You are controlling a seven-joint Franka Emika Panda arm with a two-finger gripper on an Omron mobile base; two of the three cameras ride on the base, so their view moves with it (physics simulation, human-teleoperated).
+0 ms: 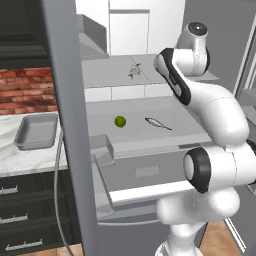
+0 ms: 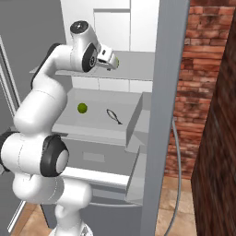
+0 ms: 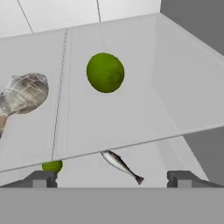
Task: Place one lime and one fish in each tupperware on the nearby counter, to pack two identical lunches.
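The white arm rises at the left of the right base view and bends toward the upper fridge shelf, its gripper spread wide and empty. One tupperware sits on the counter at left, beside the fridge's edge. A lime lies centre-top in the hand view; a chicken leg at left is cut off. Below, a fish and a second lime peek out
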